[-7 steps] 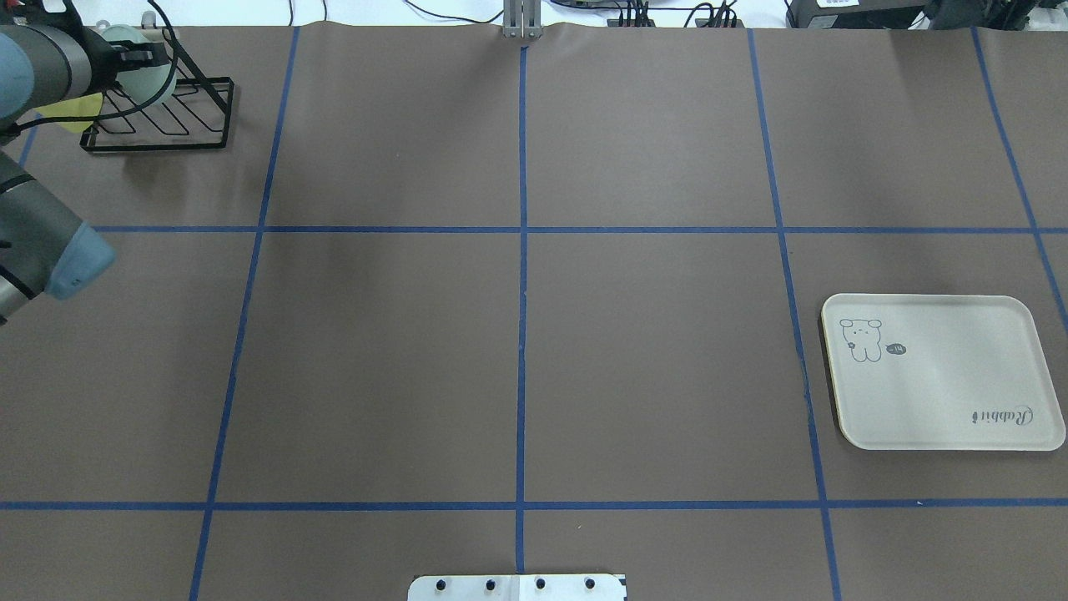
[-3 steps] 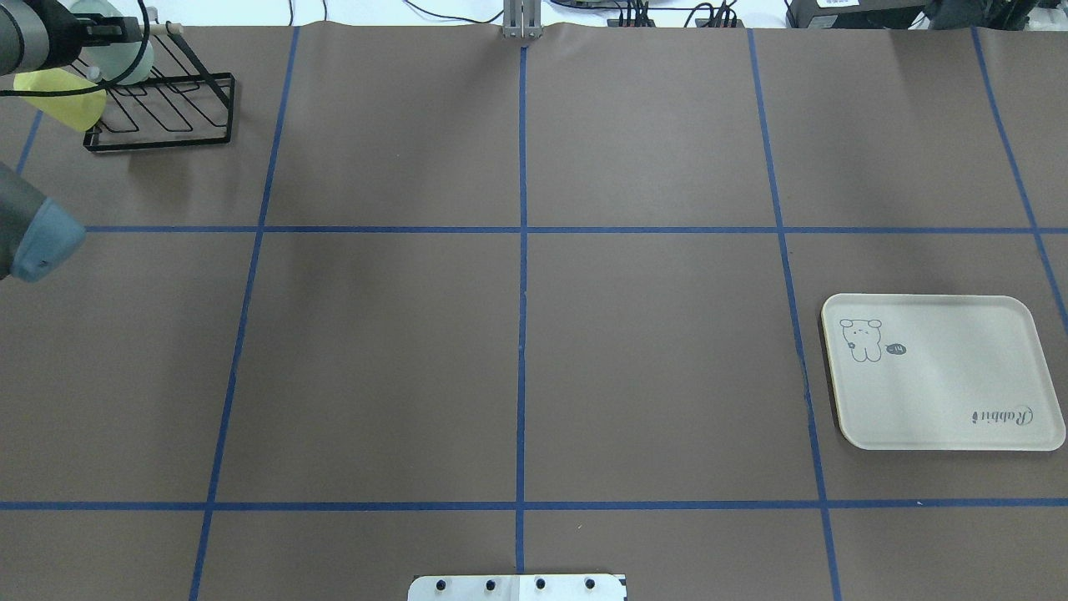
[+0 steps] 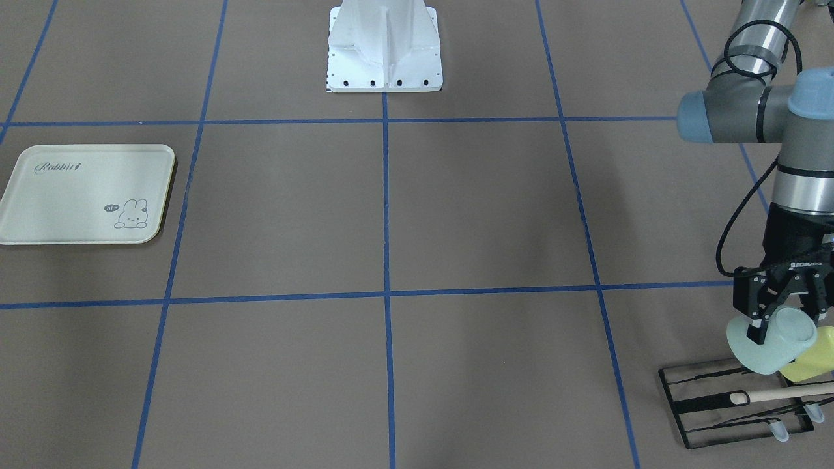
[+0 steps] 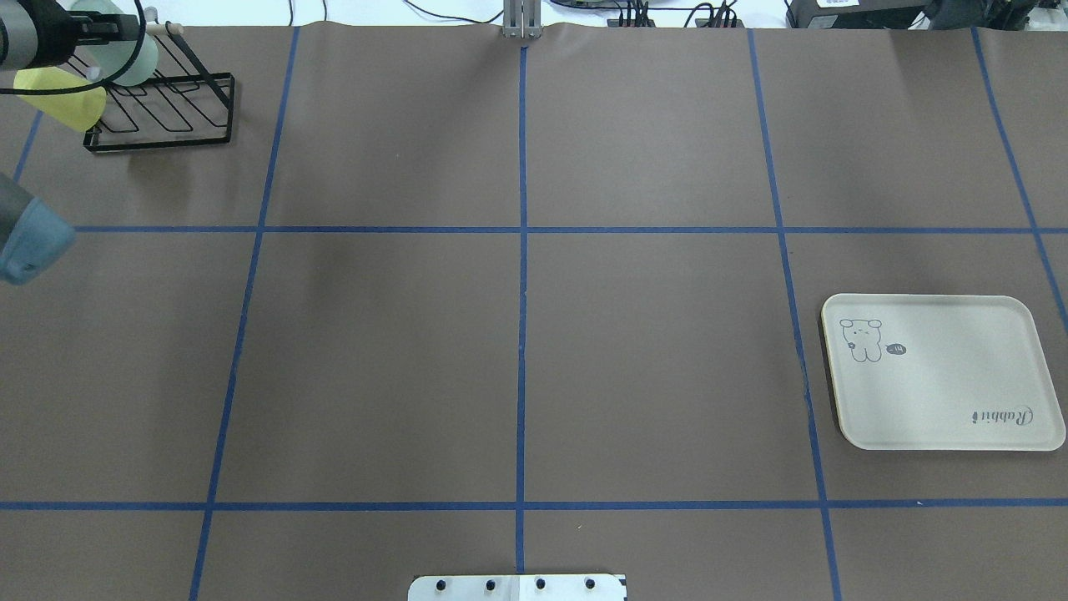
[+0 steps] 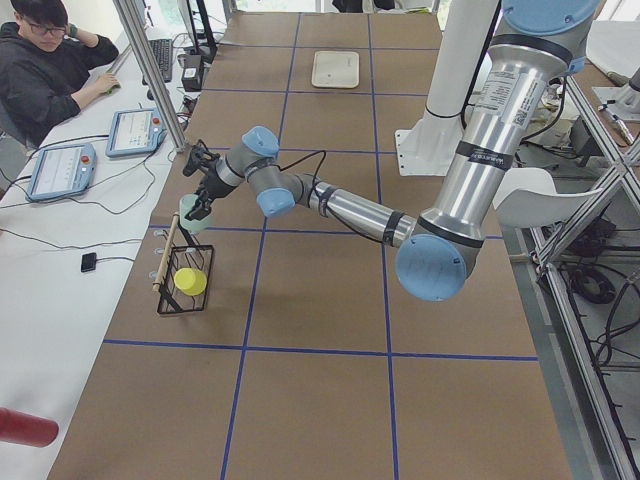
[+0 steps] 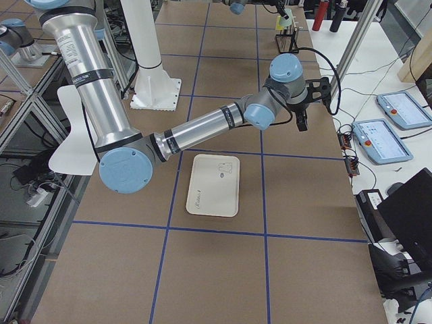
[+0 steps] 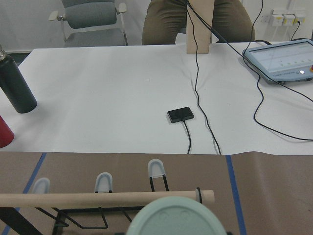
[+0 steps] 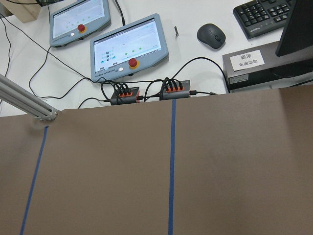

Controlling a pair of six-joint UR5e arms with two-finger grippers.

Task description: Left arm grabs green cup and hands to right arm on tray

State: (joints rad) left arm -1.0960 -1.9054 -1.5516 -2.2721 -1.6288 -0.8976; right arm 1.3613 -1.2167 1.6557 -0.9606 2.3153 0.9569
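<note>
Left gripper clamps the tilted green cup by the black wire rack, half hiding the yellow-green cup; the distant right gripper stands open and empty.

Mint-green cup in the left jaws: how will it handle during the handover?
Pale mint-green tapered plastic cup: probably light, since the jaws of the left arm hold it tilted above the black wire rack. Its smooth tapered wall may slip. The round body would likely roll if dropped sideways.
</note>
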